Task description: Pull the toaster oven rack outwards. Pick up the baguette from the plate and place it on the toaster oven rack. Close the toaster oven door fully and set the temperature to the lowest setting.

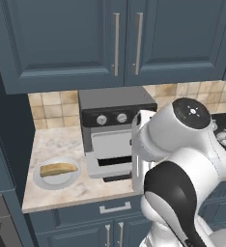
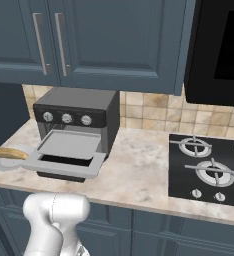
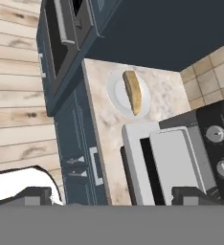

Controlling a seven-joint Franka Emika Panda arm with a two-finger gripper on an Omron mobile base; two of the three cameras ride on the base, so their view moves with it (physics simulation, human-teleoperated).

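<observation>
Your end effector point(image 3: 114, 196) is open at the hand view's bottom; the baguette point(image 3: 132, 91) lies top-centre, long axis running up-down, on the plate point(image 3: 115, 91).

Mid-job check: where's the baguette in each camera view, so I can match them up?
Left base view: baguette lower left, lying on the plate.
Right base view: at the far left edge, beside the open door.
Hand view: upper middle, lying on the plate.
Shared landmark: the toaster oven.
</observation>
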